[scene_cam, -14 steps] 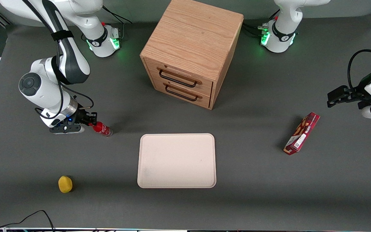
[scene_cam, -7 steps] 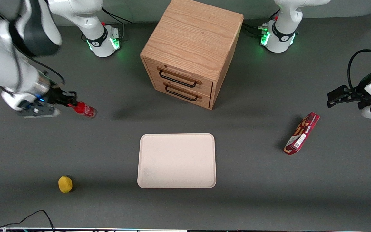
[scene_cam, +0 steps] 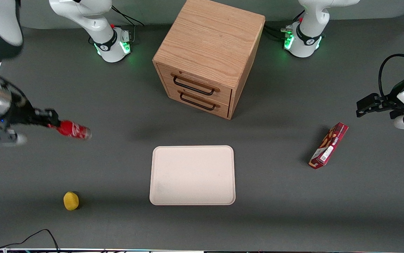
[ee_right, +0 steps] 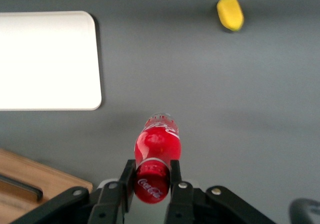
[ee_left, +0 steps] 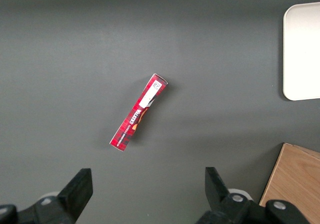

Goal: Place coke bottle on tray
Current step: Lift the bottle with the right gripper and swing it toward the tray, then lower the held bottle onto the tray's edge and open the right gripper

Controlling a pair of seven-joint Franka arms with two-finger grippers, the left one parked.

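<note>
My right gripper (scene_cam: 51,124) is shut on the red cap of the coke bottle (scene_cam: 72,130) and holds it in the air, base pointing toward the tray, at the working arm's end of the table. In the right wrist view the fingers (ee_right: 175,176) clamp the cap and the bottle (ee_right: 157,144) hangs over bare table. The cream-white tray (scene_cam: 192,175) lies flat in front of the drawer cabinet, nearer the front camera; it also shows in the right wrist view (ee_right: 45,59).
A wooden two-drawer cabinet (scene_cam: 209,56) stands at the table's middle. A yellow lemon (scene_cam: 71,200) lies near the front edge, also in the right wrist view (ee_right: 230,13). A long red snack box (scene_cam: 329,145) lies toward the parked arm's end.
My gripper has lifted the coke bottle off the table and carried it upward and outward toward the working arm's end. Nothing else moved.
</note>
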